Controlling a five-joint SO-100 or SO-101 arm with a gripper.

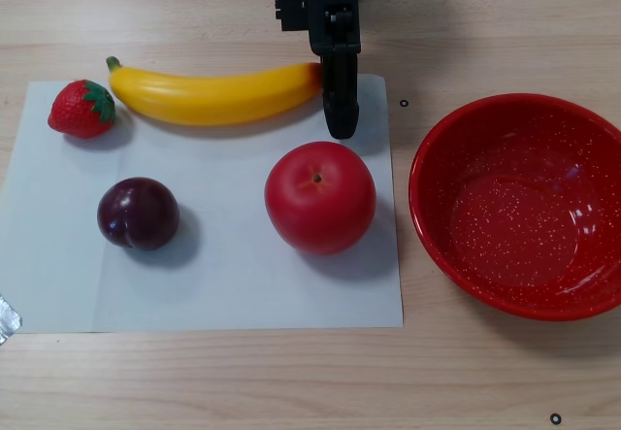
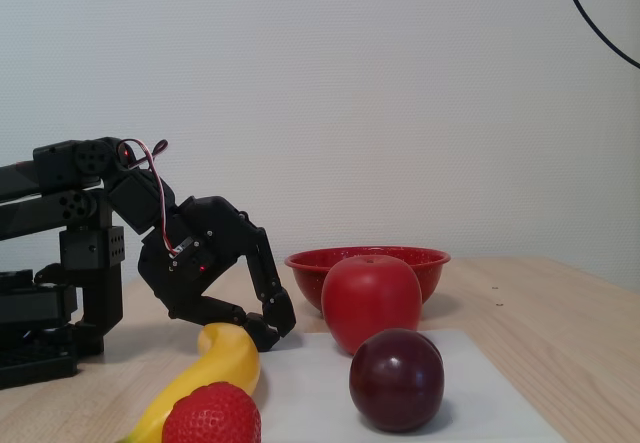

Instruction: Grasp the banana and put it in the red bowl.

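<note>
The banana point(image 1: 209, 93) lay across the upper left of the other view, long axis running left to right, on the white sheet point(image 1: 223, 284); the gripper point(image 2: 268, 325) stood closed over its right end, holding nothing; the red bowl point(image 1: 519, 207) sat empty at right.

Plain white wall point(image 2: 400, 93), wooden table point(image 1: 291, 381)
</note>
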